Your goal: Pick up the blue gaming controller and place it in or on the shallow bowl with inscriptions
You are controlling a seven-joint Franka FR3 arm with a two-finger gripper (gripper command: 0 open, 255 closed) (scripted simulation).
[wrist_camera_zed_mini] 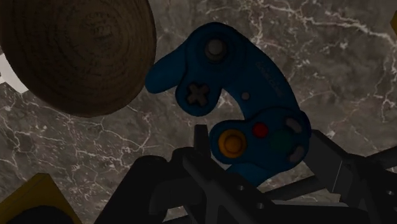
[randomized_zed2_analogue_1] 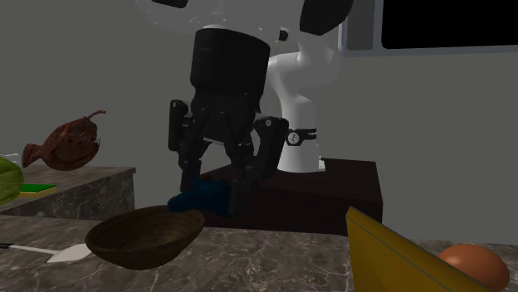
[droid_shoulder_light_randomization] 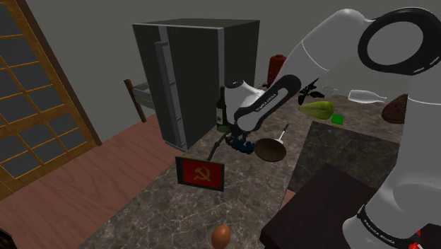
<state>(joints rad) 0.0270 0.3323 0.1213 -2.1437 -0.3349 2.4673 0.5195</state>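
The black gripper is clasped on the button end of the blue controller, which lies just beside the brown shallow bowl, outside its rim. I cannot tell whether it is off the marble counter. The grasp looks made, so next comes lifting above the rim, crossing to the bowl's middle and releasing.

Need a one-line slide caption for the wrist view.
Wrist view: blue gaming controller close to the camera, brown shallow bowl beside it, dark marbled surface behind both.
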